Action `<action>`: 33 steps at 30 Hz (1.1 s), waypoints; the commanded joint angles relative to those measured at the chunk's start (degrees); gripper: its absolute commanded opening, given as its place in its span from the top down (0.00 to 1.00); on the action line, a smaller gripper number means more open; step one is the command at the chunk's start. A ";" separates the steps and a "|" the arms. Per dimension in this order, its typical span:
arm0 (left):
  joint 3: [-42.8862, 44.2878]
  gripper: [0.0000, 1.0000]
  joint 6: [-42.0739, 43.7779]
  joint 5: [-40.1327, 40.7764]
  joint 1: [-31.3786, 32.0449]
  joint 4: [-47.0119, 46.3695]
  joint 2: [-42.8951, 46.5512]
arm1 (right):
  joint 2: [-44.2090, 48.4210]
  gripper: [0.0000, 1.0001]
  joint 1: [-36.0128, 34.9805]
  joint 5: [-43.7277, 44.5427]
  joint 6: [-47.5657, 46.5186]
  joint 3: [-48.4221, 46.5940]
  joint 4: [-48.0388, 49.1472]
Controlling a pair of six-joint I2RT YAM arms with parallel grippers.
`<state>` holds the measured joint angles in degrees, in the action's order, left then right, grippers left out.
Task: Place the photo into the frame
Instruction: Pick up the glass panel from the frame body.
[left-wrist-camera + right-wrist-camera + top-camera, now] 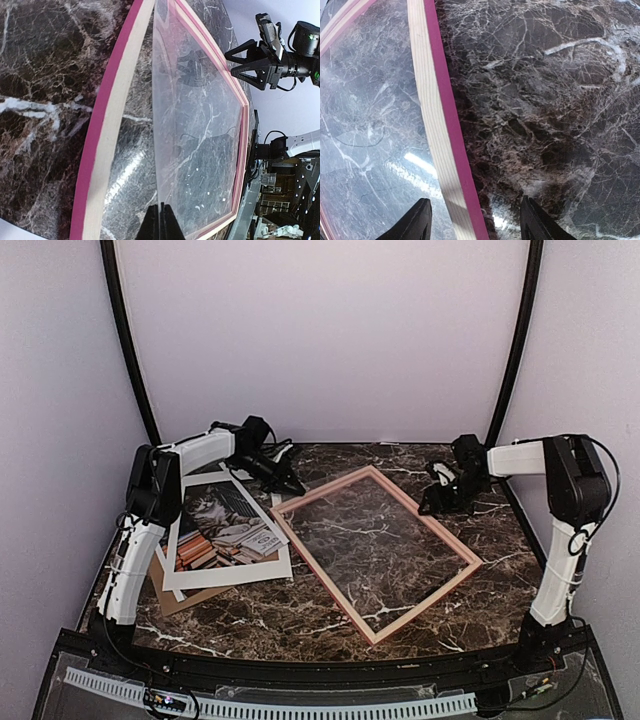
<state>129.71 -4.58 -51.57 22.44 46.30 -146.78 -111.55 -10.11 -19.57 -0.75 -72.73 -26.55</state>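
Pink-and-wood frame: lies flat on the marble table between the two grippers. Its far-left corner is just below the left gripper and its far-right rail is below the right gripper.
Clear pane: sits in the frame opening. In the left wrist view its near edge stands off the frame rail and runs straight into the closed fingers.
Left gripper: fingers are fully together. As far as the wrist view shows, they pinch the thin edge of the clear pane.
Right gripper: jaws are parted, with one finger on each side of the frame rail. No contact is visible and nothing is held.
Photo: outside the frame, to the left of the left gripper and beside that arm's forearm. It lies face up, and neither gripper touches it.
White mat: directly over the photo, with its border showing around the print.
Brown backing board: under the mat, with a corner showing at the near left.
Done: nothing of the placement itself, since the frame holds only the pane.
Step in hand (judgement): handling the pane at the frame's corner while the right gripper stands ready to steady the rail.
Left to do (judgement): settle or clear the pane, pick up the photo, carry it across to the frame opening and lay it square inside the rails.
Progress (judgement): early, with the main transfer not yet begun.
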 commanded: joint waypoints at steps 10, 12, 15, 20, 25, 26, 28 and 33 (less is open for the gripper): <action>0.19 1.00 3.72 -0.90 2.51 -1.43 13.06 | 7.37 0.37 0.46 -4.25 1.29 0.87 3.36; 0.20 1.00 4.04 -0.66 2.71 -1.02 14.28 | 8.56 0.36 0.49 -5.07 2.01 1.32 4.28; -0.30 1.00 4.18 -0.53 3.23 -1.35 16.93 | 10.10 0.35 0.44 -6.54 2.14 2.07 5.59; -1.98 1.00 3.00 0.48 4.71 -3.72 20.88 | 13.54 0.34 0.44 -8.66 3.45 5.11 8.32; -2.20 1.00 1.77 2.93 6.96 -4.73 24.51 | 14.23 0.33 0.44 -5.94 3.95 7.61 8.06; -2.23 1.00 1.48 3.51 7.35 -4.62 25.22 | 14.27 0.33 0.44 -4.93 4.31 8.17 8.01; -2.63 1.00 1.13 3.90 7.95 -4.71 26.47 | 14.89 0.33 0.44 -3.24 5.56 9.80 8.90; -4.99 1.00 1.20 4.89 10.04 -5.55 29.37 | 16.50 0.33 0.44 -0.41 7.98 12.15 9.61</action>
<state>126.34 -3.27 -46.13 31.11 44.03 -123.55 -97.80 -9.96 -23.24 4.69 -61.89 -18.96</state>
